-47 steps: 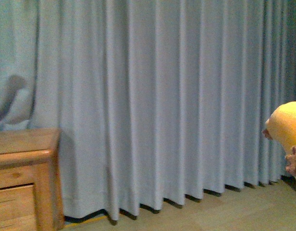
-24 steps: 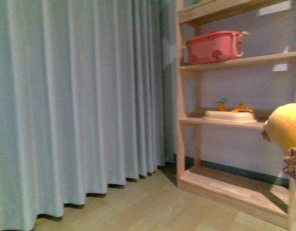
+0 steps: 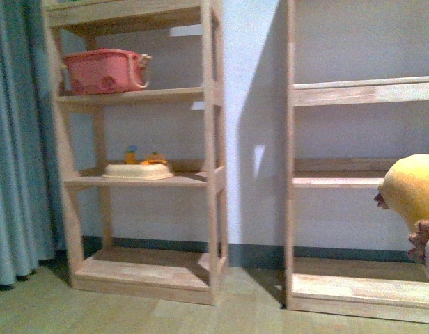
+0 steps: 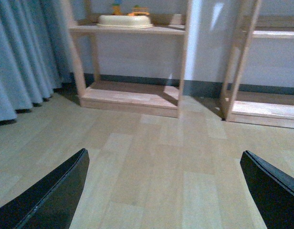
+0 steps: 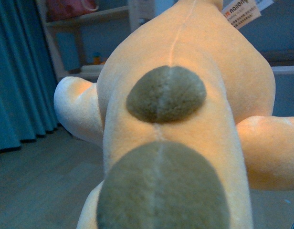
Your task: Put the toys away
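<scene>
The orange-yellow plush animal (image 3: 414,191) shows at the right edge of the front view, held up off the floor, with a brownish paw (image 3: 420,238) below it. It fills the right wrist view (image 5: 185,119), with brown patches down its back and a paper tag (image 5: 240,12) on it. My right gripper is shut on the plush animal; its fingers are hidden behind the plush. My left gripper (image 4: 166,191) is open and empty above the wooden floor, with both black fingers (image 4: 51,195) wide apart.
Two wooden shelf units stand against the wall: the left one (image 3: 211,174) holds a pink basket (image 3: 106,69) and a cream tray (image 3: 138,170) with small toys; the right one (image 3: 361,181) has bare shelves. A blue-grey curtain (image 3: 16,139) hangs at left.
The front view has swung from the curtain round to the shelf units, which now stand ahead. The plush stays at the right edge, still held.
</scene>
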Controlling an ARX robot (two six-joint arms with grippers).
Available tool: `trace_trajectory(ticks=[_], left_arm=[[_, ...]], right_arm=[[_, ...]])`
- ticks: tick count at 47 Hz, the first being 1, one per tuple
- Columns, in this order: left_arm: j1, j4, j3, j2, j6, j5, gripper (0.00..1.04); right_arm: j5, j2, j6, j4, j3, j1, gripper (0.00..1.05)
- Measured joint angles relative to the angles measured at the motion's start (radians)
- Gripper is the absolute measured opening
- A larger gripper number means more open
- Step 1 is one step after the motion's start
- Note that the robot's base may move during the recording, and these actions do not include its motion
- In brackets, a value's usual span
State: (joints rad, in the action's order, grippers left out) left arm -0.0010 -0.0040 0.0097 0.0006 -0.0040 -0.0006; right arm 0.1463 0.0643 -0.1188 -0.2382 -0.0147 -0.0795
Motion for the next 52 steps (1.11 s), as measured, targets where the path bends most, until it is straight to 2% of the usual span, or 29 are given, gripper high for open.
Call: trace_trajectory(ticks=[52], left_arm=[[-0.002, 0.000, 0.000, 0.000, 0.000, 0.001, 0.98]], right_arm=[[0.003, -0.001, 0.000, 0.000, 0.000, 0.001, 0.09]])
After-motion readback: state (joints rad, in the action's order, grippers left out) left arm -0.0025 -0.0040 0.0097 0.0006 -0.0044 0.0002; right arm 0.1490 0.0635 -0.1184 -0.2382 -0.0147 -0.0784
